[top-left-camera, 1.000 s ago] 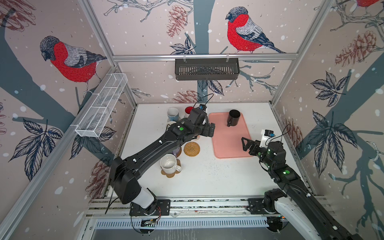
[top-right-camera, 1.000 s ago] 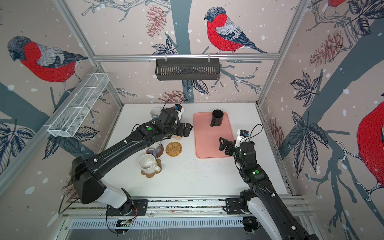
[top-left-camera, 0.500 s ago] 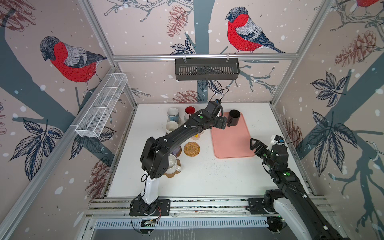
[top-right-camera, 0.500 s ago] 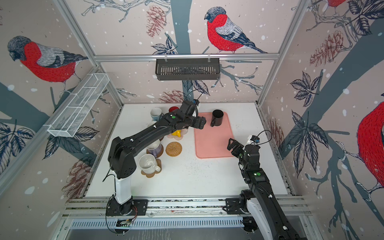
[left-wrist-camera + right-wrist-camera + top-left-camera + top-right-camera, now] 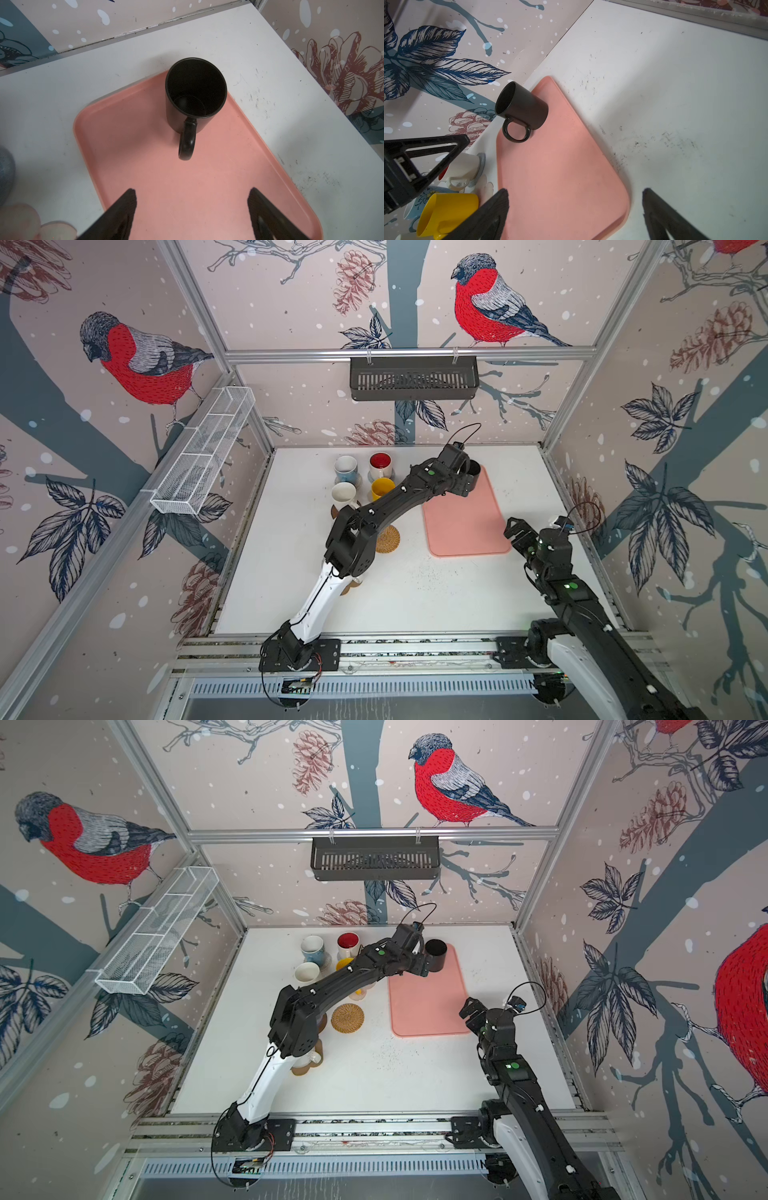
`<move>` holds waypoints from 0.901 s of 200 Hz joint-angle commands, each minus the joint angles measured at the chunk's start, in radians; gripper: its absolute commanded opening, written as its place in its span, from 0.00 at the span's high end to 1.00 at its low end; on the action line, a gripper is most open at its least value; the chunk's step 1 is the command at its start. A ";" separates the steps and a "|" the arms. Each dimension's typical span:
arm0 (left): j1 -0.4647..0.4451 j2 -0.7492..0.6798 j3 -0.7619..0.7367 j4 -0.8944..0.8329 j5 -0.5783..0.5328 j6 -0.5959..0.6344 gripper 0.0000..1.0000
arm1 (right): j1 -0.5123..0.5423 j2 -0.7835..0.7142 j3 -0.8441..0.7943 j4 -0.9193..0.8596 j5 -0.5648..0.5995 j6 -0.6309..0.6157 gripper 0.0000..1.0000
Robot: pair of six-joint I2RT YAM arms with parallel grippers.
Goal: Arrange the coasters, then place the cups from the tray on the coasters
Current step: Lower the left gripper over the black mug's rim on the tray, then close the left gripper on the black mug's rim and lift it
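So, quick look: the black mug (image 5: 195, 93) is standing upright at the far end of the pink tray (image 5: 166, 176), and it's the only mug on there. In both top views the left arm is reaching across from the left w/ the left gripper (image 5: 191, 197) hanging over the tray's far-left part, just beside the mug. In the left wrist view its fingers (image 5: 126, 205) are spread wide w/ nothing between them, only bare tray under the gap. The mug's handle is pointing back toward that gripper, but they're apart, not touching.

The right gripper (image 5: 575, 192) is hovering by the tray's near-right corner, jaws spread as wide as they go and gripping nothing. It's well apart from the mug.

Left of the tray, at the far side of the table (image 5: 415, 593), 4 more mugs are sitting close together: light blue mug (image 5: 345, 467), red-inside mug (image 5: 380, 464), yellow mug (image 5: 382, 488) and white mug (image 5: 344, 494). The left arm is covering stuff nearer in, so can't tell much there. A wicker coaster (image 5: 347, 1017) is lying flat on the table btw the left arm and the tray's near-left corner.
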 commanded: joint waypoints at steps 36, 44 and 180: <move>-0.002 0.091 0.040 0.058 -0.050 -0.007 0.25 | 0.011 0.000 0.004 -0.008 0.031 0.020 0.00; -0.001 0.104 0.046 0.071 -0.050 -0.007 0.26 | 0.012 -0.001 0.002 -0.008 0.030 0.020 0.00; 0.003 0.218 0.059 0.248 -0.028 -0.019 0.41 | 0.029 0.010 -0.007 0.016 0.018 0.011 0.00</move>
